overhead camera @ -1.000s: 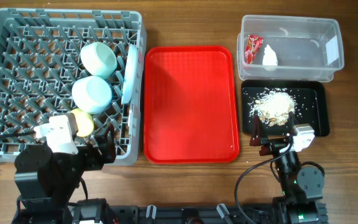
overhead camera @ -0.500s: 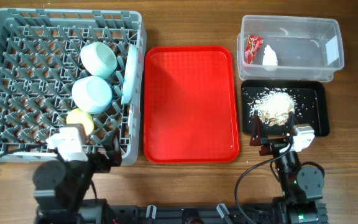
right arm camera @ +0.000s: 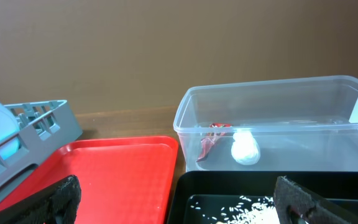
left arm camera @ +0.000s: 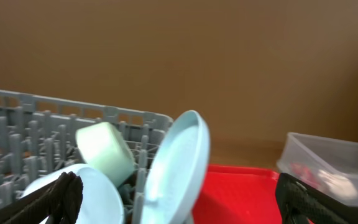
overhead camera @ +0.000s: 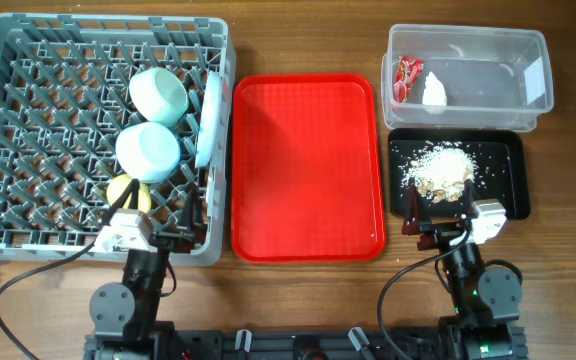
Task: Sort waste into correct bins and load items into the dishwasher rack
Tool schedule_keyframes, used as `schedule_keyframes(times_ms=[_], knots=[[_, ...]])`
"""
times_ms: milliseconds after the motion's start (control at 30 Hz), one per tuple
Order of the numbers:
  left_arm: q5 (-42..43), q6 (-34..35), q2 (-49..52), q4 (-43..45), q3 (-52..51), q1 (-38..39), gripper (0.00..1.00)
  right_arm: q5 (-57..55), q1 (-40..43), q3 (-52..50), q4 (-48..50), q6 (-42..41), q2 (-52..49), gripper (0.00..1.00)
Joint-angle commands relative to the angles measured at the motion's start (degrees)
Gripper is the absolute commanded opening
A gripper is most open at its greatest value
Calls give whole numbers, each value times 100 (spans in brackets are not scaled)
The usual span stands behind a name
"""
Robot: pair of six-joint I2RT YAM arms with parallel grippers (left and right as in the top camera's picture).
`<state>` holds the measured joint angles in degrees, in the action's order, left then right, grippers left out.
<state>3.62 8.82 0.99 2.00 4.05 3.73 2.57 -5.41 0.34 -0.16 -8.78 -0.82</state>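
Note:
The grey dishwasher rack (overhead camera: 28, 110) holds two mint-green bowls (overhead camera: 158, 95) (overhead camera: 148, 150), an upright pale plate (overhead camera: 208, 115) and a yellow cup (overhead camera: 126, 192). The clear tub (overhead camera: 488, 85) holds the red wrapper (overhead camera: 406, 78) and white tissue (overhead camera: 434, 92). The black tray (overhead camera: 498, 160) holds pale food scraps (overhead camera: 443, 168). My left gripper (overhead camera: 168, 222) is open and empty at the rack's front edge, facing the plate (left arm camera: 176, 165) and bowls (left arm camera: 104, 152). My right gripper (overhead camera: 436, 215) is open and empty at the black tray's front edge (right arm camera: 229, 186). No fork or chopstick shows.
An empty red serving tray (overhead camera: 308, 165) lies between the rack and the bins. It also shows in the left wrist view (left arm camera: 241, 193) and the right wrist view (right arm camera: 104, 174). Both arm bases sit at the table's front edge.
My left gripper has moved a little right and farther in over the rack's front edge, coming lower. The right arm and all the objects have not moved.

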Motion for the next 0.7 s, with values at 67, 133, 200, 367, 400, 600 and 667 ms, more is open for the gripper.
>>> schedule_keyframes(times_ms=[67, 133, 200, 367, 400, 600, 667], knots=[[-476, 212, -83, -192, -376, 28, 100, 90, 24, -4, 22, -57, 55, 100], [-476, 210, -83, -538, -376, 28, 100, 90, 24, -4, 22, -59, 55, 100], [-452, 210, -83, -614, -376, 28, 100, 90, 24, -4, 22, -57, 55, 100], [-455, 210, -70, -612, -374, 28, 100, 90, 24, -4, 22, -57, 55, 100], [-457, 210, -61, -612, -374, 28, 100, 90, 24, -4, 22, -57, 55, 100], [-457, 210, -61, -612, -374, 28, 100, 90, 24, -4, 22, -57, 57, 100], [-455, 210, -61, -612, -374, 28, 100, 90, 24, -4, 22, -59, 55, 100]])
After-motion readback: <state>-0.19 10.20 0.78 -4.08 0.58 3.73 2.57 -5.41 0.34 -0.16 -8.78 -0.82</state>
